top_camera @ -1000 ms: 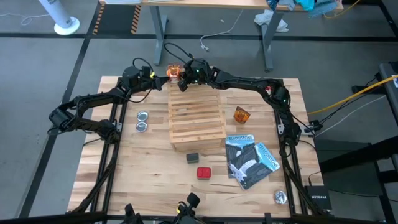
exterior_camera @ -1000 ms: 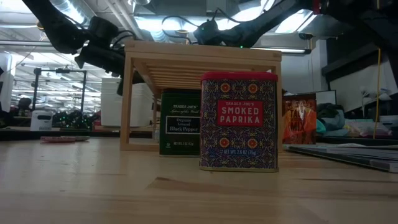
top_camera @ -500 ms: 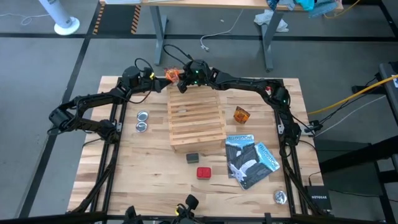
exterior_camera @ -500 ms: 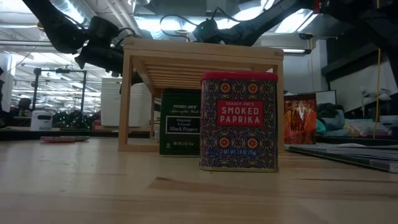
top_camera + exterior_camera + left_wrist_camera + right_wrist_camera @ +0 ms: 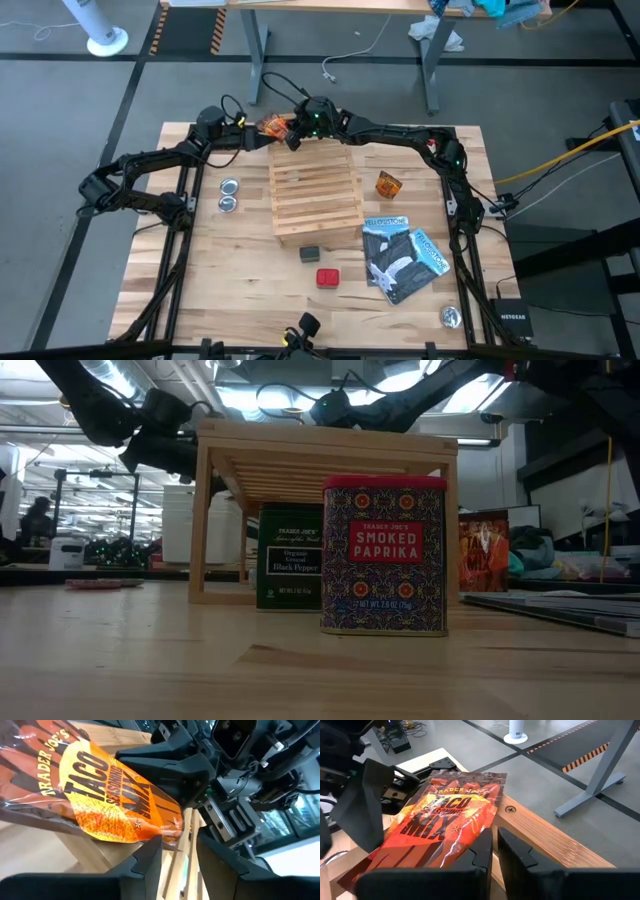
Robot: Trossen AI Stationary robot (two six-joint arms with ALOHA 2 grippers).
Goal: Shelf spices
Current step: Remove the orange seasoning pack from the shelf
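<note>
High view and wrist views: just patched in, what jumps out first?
Both grippers meet at the far edge of the wooden shelf, with an orange taco seasoning packet between them. The right gripper is shut on the packet's edge, while the left gripper is at its other end with jaws slightly apart. Near the front, a red paprika tin and a dark pepper box wait on the table.

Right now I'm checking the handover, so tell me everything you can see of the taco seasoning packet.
The taco seasoning packet is a flat, crinkly, glossy orange-red pouch printed "Taco Seasoning Mix". It lies tilted over the far edge of the wooden shelf. The right gripper pinches one edge, shut; the left gripper sits at its opposite end, fingers slightly parted around the corner.
</note>
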